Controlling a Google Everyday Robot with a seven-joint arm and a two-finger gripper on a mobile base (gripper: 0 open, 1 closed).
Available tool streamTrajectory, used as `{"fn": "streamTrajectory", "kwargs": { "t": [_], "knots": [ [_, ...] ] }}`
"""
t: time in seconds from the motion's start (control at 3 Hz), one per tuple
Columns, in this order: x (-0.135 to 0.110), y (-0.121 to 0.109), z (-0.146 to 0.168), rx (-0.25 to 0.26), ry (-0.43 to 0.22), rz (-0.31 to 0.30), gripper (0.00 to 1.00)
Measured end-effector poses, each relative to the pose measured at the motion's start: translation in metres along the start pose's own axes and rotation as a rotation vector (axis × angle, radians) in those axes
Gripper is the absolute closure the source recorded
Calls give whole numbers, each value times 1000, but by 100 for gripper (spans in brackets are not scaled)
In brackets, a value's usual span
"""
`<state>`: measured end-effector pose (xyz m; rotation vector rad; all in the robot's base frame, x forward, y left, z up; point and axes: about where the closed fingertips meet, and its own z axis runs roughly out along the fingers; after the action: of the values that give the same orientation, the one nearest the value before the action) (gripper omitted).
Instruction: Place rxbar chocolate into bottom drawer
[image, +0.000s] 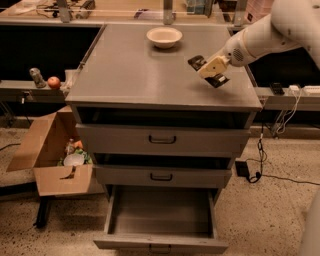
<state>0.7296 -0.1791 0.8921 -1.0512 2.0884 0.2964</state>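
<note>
My gripper (210, 70) hangs just above the right part of the grey cabinet top (130, 70), on the white arm that comes in from the upper right. Its cream fingers are shut on the rxbar chocolate (197, 62), a dark flat bar whose ends stick out on both sides of the fingers. The bar is tilted and lifted off the surface. The bottom drawer (160, 244) is pulled out at the foot of the cabinet, and its grey tray is empty. The middle drawer is partly open.
A cream bowl (164, 36) stands at the back of the cabinet top. An open cardboard box (52, 150) with items sits on the floor to the left. An apple (53, 82) lies on a ledge at the left. Cables and a power brick (243, 168) lie at the right.
</note>
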Motion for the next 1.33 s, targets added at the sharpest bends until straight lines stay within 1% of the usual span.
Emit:
{"fn": "streamTrajectory", "kwargs": {
  "t": [0.33,0.67,1.0,1.33],
  "knots": [
    [-23,23,-20,-97,-111,-113,100],
    [-24,33,-23,-141,-128,-145,100],
    [-21,50,-30,-204,-176,-176,100],
    [-10,100,-66,-313,-253,-271,100]
  ]
}}
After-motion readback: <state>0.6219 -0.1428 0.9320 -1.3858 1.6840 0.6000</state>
